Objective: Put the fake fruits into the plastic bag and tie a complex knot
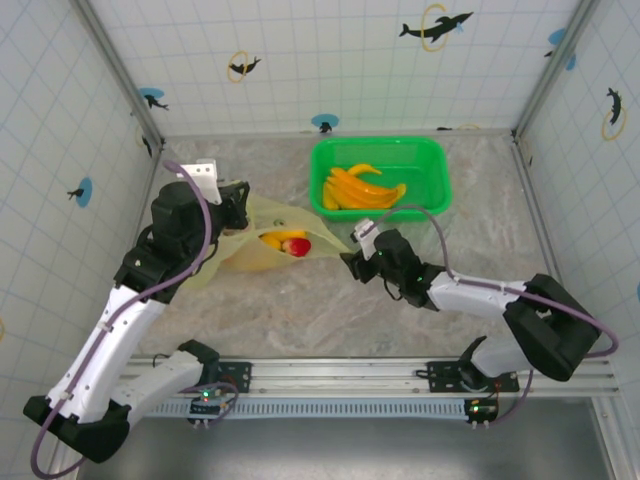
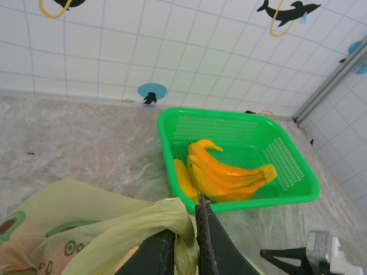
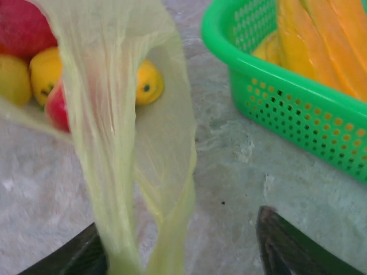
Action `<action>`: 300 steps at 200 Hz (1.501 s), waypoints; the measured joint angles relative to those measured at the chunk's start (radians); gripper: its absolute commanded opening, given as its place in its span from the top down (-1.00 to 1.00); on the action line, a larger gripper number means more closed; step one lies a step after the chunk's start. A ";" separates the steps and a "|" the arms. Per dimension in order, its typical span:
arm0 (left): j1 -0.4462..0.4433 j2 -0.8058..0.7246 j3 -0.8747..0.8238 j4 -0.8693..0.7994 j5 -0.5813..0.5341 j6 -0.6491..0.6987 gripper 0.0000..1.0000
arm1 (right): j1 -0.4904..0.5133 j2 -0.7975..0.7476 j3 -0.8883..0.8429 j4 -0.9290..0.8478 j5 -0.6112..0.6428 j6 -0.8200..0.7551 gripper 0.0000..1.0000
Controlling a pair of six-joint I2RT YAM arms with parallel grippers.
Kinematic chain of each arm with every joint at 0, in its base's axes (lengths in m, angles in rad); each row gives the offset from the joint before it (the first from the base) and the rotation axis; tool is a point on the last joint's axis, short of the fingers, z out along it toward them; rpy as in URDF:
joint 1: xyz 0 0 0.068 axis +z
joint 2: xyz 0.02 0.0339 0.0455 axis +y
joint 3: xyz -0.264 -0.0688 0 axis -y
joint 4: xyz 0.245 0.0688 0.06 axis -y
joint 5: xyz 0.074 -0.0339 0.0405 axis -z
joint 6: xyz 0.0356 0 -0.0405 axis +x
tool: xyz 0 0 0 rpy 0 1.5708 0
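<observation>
My left gripper (image 2: 188,229) is clamped on a bunched edge of the thin, translucent, pale yellow-green crinkly plastic bag (image 1: 262,252). The bag lies on the marbled table (image 1: 300,320), left of the rigid bright-green basket (image 1: 380,143). Round red and yellow fake fruits (image 1: 285,242) show through it. My right gripper (image 3: 180,238) stands open, with 1 stretched loop handle (image 3: 123,143) between its fingers.
</observation>
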 measured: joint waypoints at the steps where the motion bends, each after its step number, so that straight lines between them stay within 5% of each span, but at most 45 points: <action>1: 0.000 0.000 0.000 0.000 0.000 0.000 0.71 | -0.002 0.001 0.000 0.001 -0.001 0.002 0.06; 41: 0.000 0.002 0.000 0.000 0.000 0.000 0.71 | -0.008 0.021 0.015 0.014 -0.092 -0.001 1.00; 76: 0.000 0.011 0.034 -0.013 0.001 0.000 0.72 | -0.013 0.013 0.108 -0.084 -0.135 0.015 1.00; 140: -0.013 0.043 0.248 -0.045 0.008 0.000 0.73 | -0.121 -0.117 0.572 -0.539 -0.248 0.254 1.00; 179: -0.018 0.111 0.359 -0.050 0.026 -0.008 0.72 | -0.137 -0.060 1.090 -0.842 -0.251 0.378 1.00; 200: -0.018 0.159 0.395 -0.033 0.089 -0.030 0.69 | -0.141 -0.060 1.217 -0.903 -0.254 0.441 1.00; 234: -0.018 0.201 0.384 -0.033 0.198 -0.057 0.63 | -0.174 -0.119 1.184 -0.972 -0.232 0.483 1.00; 300: 0.137 0.319 0.163 0.085 0.537 -0.199 0.47 | -0.343 -0.236 0.698 -0.917 -0.235 0.519 1.00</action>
